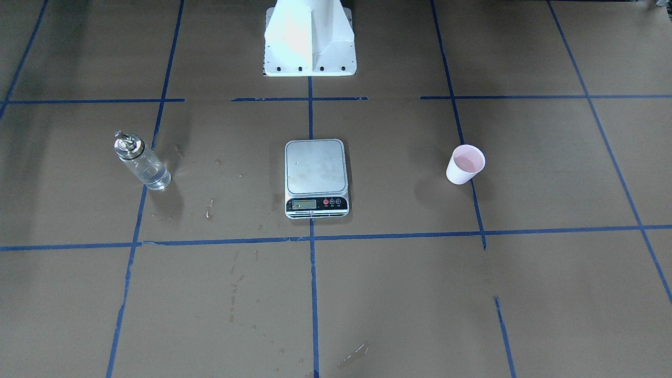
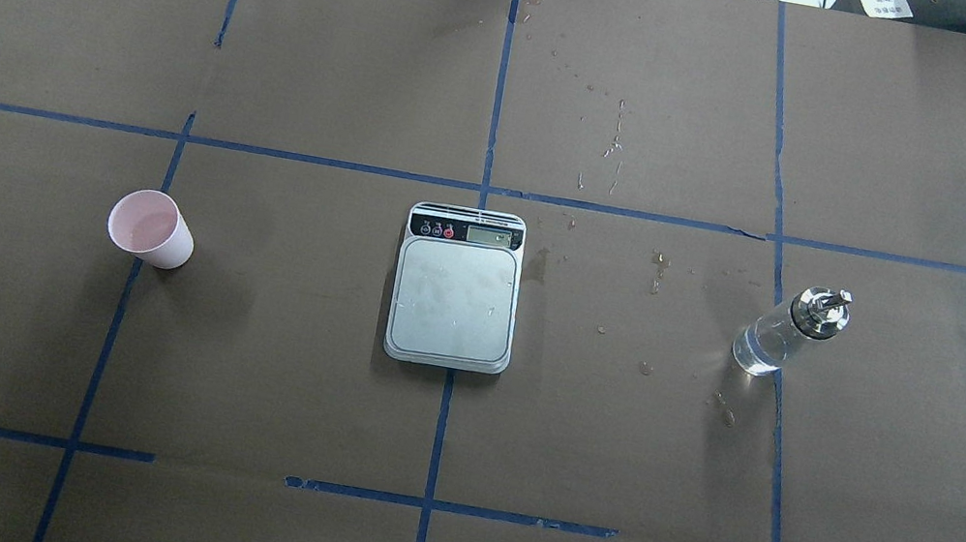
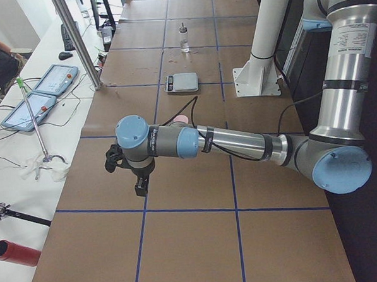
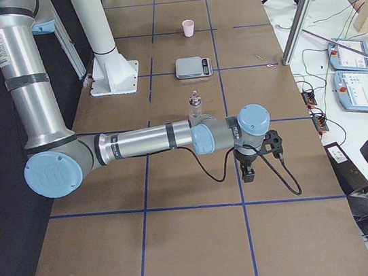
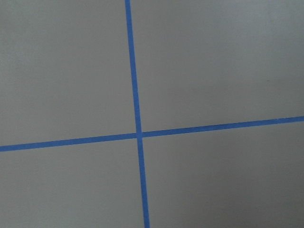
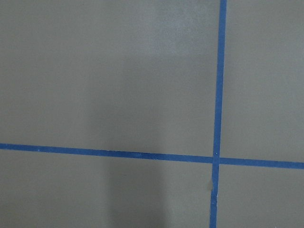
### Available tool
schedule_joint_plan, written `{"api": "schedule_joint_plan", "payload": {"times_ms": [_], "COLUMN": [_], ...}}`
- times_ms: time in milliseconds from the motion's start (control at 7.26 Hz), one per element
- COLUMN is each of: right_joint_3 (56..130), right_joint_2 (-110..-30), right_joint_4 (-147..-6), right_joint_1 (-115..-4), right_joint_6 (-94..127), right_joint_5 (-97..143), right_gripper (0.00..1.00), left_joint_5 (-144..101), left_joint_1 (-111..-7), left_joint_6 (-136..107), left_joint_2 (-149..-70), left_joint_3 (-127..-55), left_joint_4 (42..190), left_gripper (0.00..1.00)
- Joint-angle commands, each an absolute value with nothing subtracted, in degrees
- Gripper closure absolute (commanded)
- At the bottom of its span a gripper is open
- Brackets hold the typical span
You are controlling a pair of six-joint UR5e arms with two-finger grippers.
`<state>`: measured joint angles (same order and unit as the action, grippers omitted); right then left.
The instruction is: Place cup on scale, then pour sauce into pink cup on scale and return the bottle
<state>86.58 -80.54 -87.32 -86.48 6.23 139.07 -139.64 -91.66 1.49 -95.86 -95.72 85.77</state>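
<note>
- Pink inside and pale outside, the cup (image 2: 152, 227) stands upright on the bench (image 2: 279, 374), on the robot's left side, with its base on a blue tape line (image 2: 105, 345).
- The cup is well apart from the scale (image 2: 456, 298) and does not touch it.
- The scale lies flat at the bench's middle, its black display strip turned away from the robot's base.
- The bottle (image 2: 787, 332) stands upright on the robot's right side, also well apart from the scale, and its base rests on another tape line.
- Clear sauce (image 2: 759, 349) shows in the lower part of the glass, and a silver pourer cap tops the bottle.
- Small wet spots (image 2: 657, 285) mark the brown paper between the scale and the bottle.
- The left end effector (image 3: 140, 181) hangs above the bench beyond the cup, pointing down and touching nothing. It shows only in the side view, so whether it is wide or narrow cannot be told.
- The right end effector (image 4: 248, 170) hangs above the bench beyond the bottle, and its spread cannot be told either.
- Both wrist views show only brown paper and crossing blue tape.
</note>
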Motion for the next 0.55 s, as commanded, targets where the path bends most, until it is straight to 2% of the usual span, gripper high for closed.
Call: {"api": "schedule_joint_plan", "payload": {"times_ms": [0,413], "right_joint_3": [87.97,90.87], "right_joint_2": [-80.77,-81.65], "right_joint_4": [-86.92,-86.66], "right_joint_1": [-86.31,-84.47], "right_joint_6": [6.77,11.40], "right_joint_5": [139.04,139.31], "right_gripper": [0.00,0.00], "left_joint_5": [-139.83,-142.20], "left_joint_1": [-91.32,-90.79], "left_joint_6": [0.79,0.53], "left_joint_2": [-95.80,-95.62], "left_joint_3": [-98.34,-98.35], "left_joint_4": [87.35,87.45], "left_gripper": [0.00,0.00]}}
